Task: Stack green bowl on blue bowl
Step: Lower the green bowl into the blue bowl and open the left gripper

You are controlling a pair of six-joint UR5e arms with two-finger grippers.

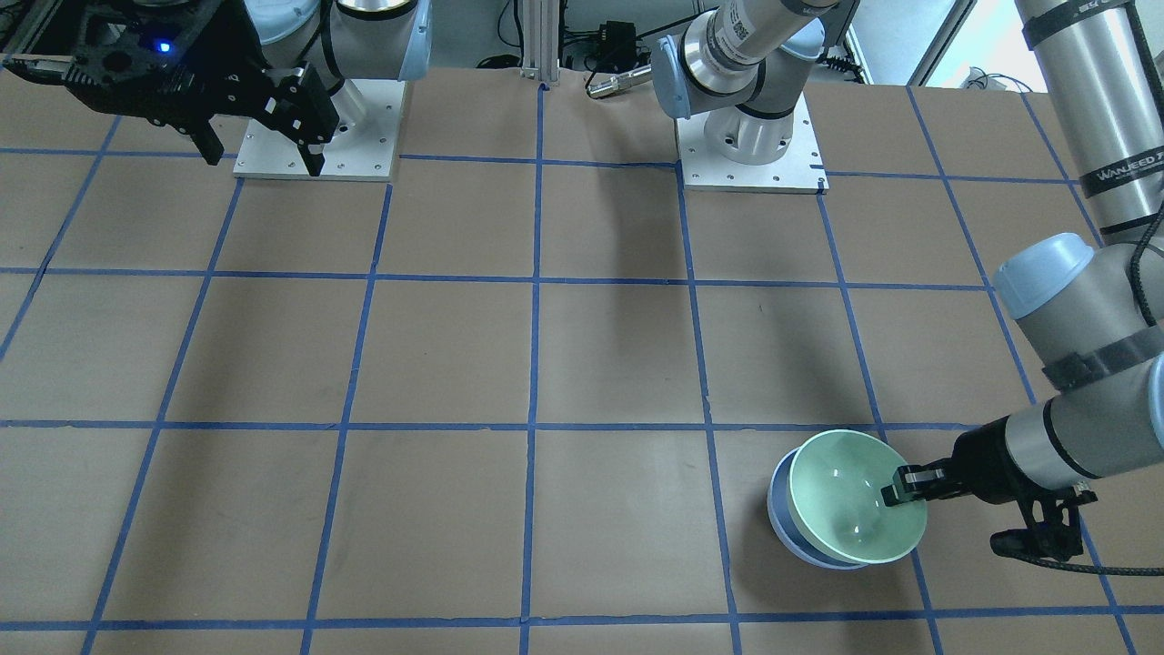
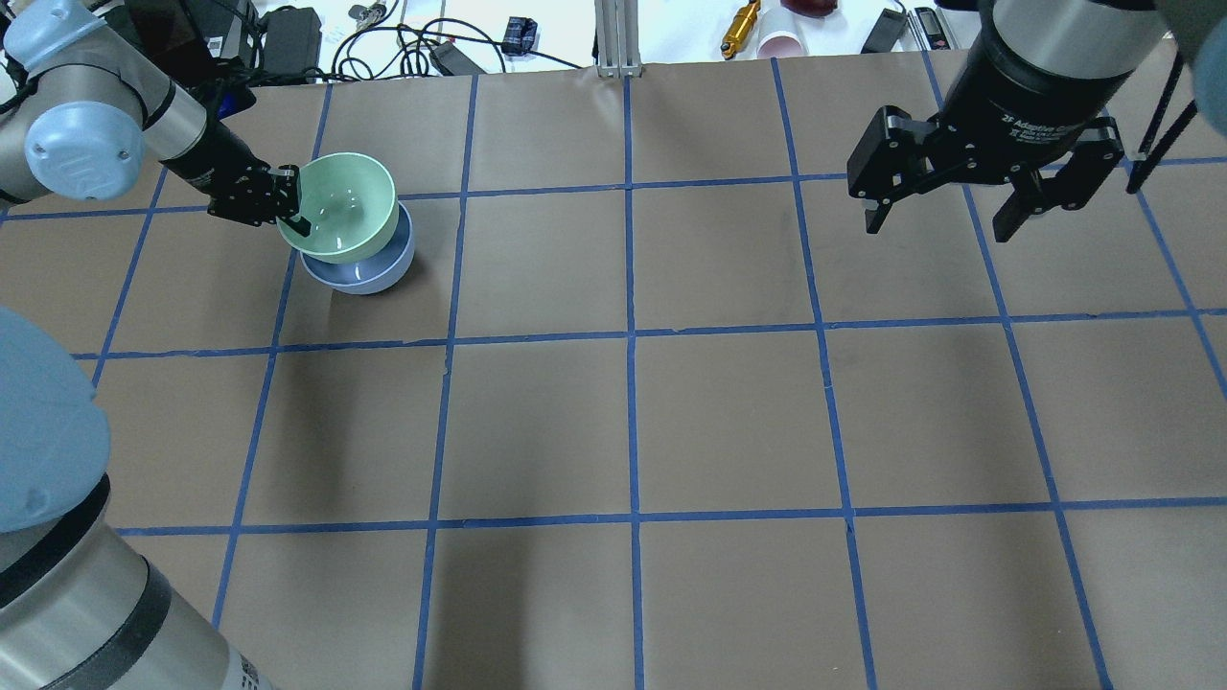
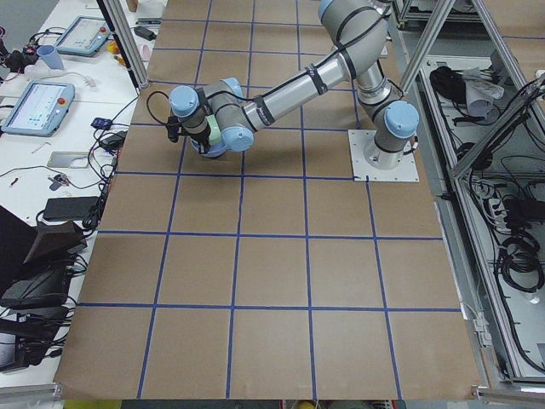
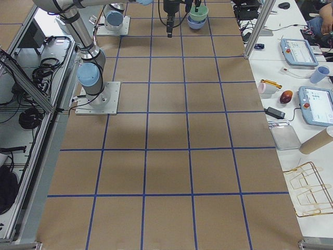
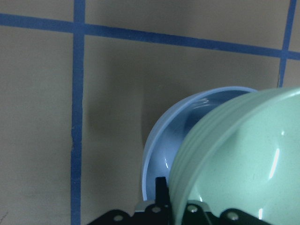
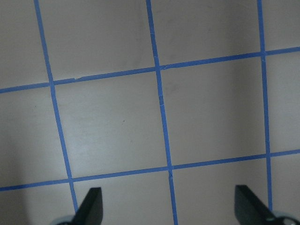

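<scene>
Green bowl (image 2: pixel 340 206), round, glossy, pale mint, hung tilted in my left fingers (image 1: pixel 909 482), clamped on its 9 o'clock rim, partly over the round periwinkle-blue bowl (image 2: pixel 369 278) on the desk (image 2: pixel 671 402), whose centre lay toward 5 o'clock. My right fingers (image 2: pixel 870 213) gaped empty, well apart.

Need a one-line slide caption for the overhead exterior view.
Left gripper holds the green bowl by its rim, off-centre over the blue bowl; right gripper hangs open, far from both.
</scene>
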